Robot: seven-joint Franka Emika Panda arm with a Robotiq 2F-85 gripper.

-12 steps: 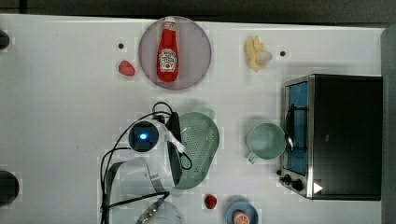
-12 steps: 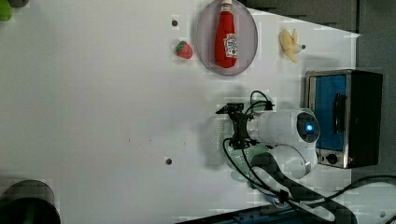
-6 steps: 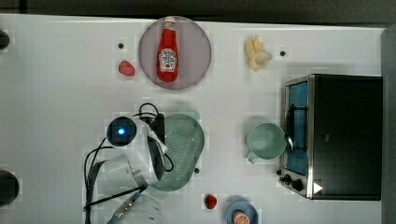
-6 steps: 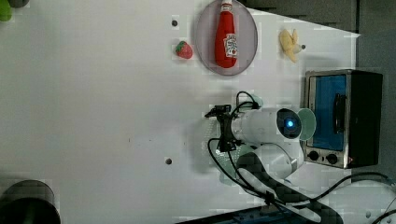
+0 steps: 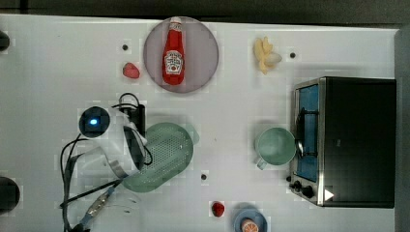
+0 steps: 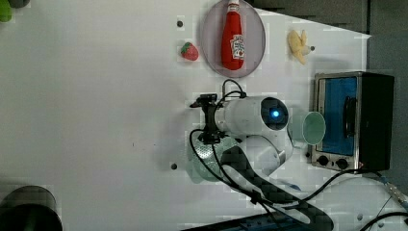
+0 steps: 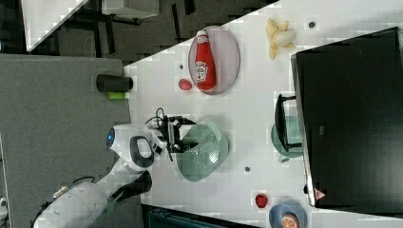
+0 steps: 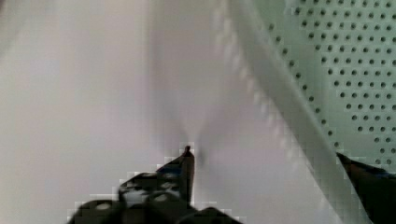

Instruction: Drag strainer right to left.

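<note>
Labels first: we can see one ketchup bottle with a white label, but we can't read any writing on it, so no brand to report. It lies on a round grey plate near the top view's upper edge. Counting the rest in the top view: one banana, two strawberries (one just beside the plate, one near the bottom edge), one small blue dish with an orange slice on it, one mint-green cup sitting right in front of one toaster oven with a blue door, and one strainer. The strainer is the pale green bowl dotted with holes, resting on the white table a bit left of centre in the top view, well apart from the cup on its right. We see the gripper with its fingers spread wide and straddling the strainer's rim: one finger is outside the bowl with its tip down by the table, the other sits over the perforated inside. It isn't clamped on anything. In the right view the gripper is at the strainer's left edge.
</note>
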